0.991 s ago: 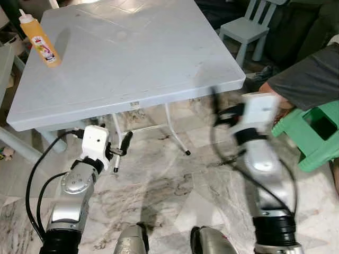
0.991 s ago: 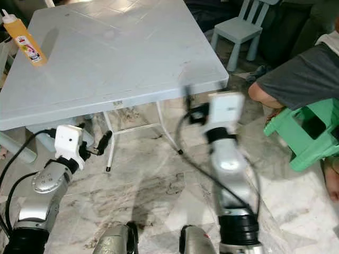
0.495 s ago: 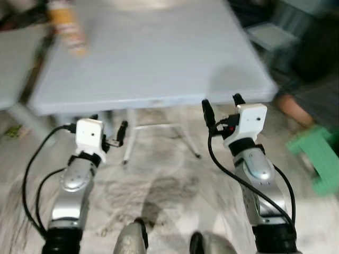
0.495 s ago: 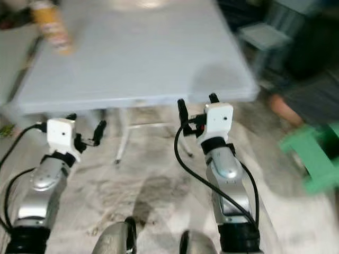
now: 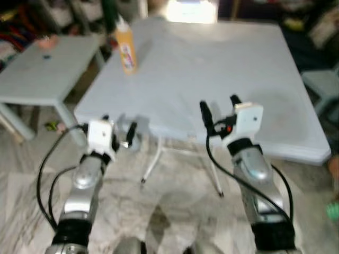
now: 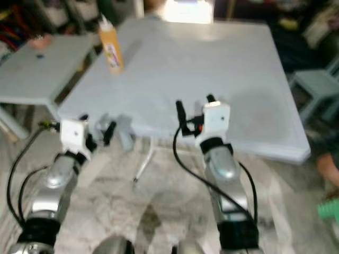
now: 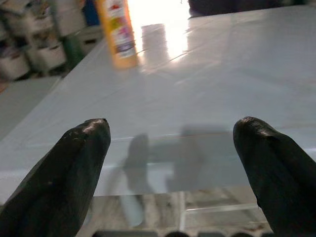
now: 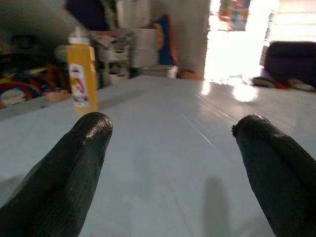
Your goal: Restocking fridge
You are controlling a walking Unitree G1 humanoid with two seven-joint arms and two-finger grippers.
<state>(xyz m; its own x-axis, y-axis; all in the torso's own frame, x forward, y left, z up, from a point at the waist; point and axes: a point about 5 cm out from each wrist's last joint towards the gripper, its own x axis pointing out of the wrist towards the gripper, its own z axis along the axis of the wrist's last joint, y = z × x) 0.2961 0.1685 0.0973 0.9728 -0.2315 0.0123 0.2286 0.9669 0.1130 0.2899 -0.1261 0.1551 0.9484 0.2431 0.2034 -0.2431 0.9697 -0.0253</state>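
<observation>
Now that the robot has turned toward the table (image 5: 222,69), both spread-fingered, empty grippers, left gripper (image 5: 119,129) and right gripper (image 5: 218,110), face the sauce bottle (image 5: 125,48) near its far left corner.

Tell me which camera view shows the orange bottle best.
The right wrist view: the orange bottle stands whole, cap to base, on the pale table. The left wrist view cuts off its top; both eye views show it small and blurred, far left.

One orange squeeze bottle (image 5: 125,51) with a white cap and a printed label is seen standing upright on the pale blue table (image 5: 222,90), near its far left corner.
</observation>
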